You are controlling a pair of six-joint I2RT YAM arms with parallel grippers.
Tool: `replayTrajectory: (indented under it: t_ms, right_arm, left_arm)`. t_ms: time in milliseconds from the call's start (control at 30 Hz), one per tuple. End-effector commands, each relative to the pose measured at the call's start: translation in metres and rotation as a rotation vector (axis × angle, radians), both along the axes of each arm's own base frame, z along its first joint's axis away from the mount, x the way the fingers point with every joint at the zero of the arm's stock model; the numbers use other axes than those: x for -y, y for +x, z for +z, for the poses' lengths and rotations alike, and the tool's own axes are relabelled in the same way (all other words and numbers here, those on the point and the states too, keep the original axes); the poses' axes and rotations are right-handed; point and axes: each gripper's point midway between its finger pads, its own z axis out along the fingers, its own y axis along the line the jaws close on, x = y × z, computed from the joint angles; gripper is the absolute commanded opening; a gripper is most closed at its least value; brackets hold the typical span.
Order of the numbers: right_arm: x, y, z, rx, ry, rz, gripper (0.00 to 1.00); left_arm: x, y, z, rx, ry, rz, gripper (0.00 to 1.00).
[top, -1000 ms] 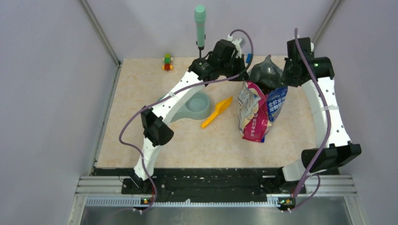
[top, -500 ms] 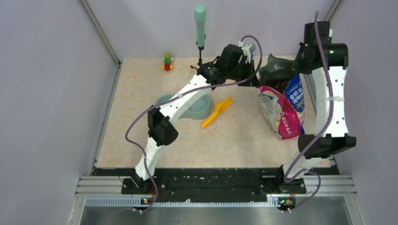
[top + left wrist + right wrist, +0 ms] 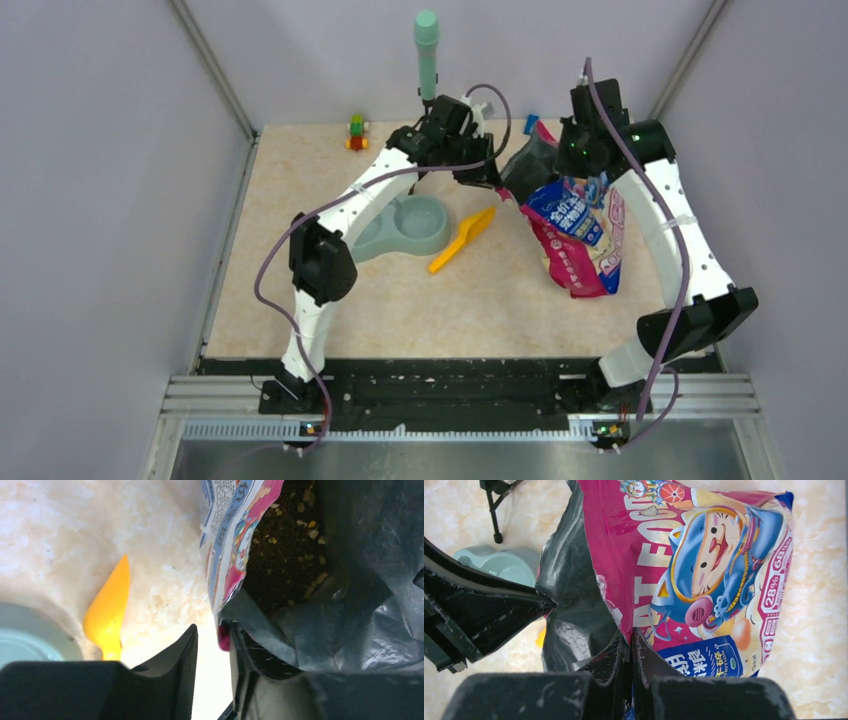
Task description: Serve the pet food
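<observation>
The pet food (image 3: 285,555) is dark-brown kibble inside the open pink-blue cat food bag (image 3: 575,235); it shows only in the left wrist view. My right gripper (image 3: 580,170) is shut on the bag's torn top rim (image 3: 630,632) and holds that end up. My left gripper (image 3: 487,172) is at the bag's mouth with its jaws apart (image 3: 214,627). The bag's pink edge (image 3: 225,635) sits between them against the right finger, and the dark lining drapes over that finger. The pale green bowl (image 3: 410,225) lies left of the bag.
An orange-yellow scoop (image 3: 462,240) lies between the bowl and the bag. A green microphone on a small tripod (image 3: 427,50) stands at the back centre. A small coloured toy (image 3: 356,132) sits at the back left. Walls close in the sides and back.
The right gripper swung the bag out to the right, then back left toward the centre. The left gripper stayed at the bag's mouth and moved with it.
</observation>
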Motion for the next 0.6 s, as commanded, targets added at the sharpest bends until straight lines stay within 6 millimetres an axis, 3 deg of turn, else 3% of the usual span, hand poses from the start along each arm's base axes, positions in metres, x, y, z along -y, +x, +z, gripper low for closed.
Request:
replayTrajectory:
  t_ms: [0,67,167,333,433,567]
  right_arm:
    - [-0.016,0.002,0.014,0.066,0.106,0.027,0.00]
    - [-0.021,0.003,0.014,0.076,0.132,0.044,0.00]
    - [-0.025,0.001,0.013,0.088,0.153,0.063,0.00]
    - [-0.038,-0.009,0.018,0.097,0.140,0.236,0.00]
    - [-0.050,-0.030,0.014,0.053,0.154,0.384,0.00]
    - [-0.053,-0.063,-0.003,-0.042,0.166,0.482,0.00]
  left_arm:
    - [-0.032,-0.024,0.045,0.136,0.051,-0.039,0.39]
    - [-0.046,-0.027,0.053,0.191,0.082,-0.016,0.46]
    - [-0.066,-0.028,0.055,0.265,0.121,0.038,0.47]
    - [-0.089,-0.039,0.017,0.273,0.175,0.094,0.41]
    - [-0.090,-0.049,0.006,0.240,0.164,0.075,0.38]
    - [-0.095,-0.055,0.011,0.204,0.178,0.059,0.39]
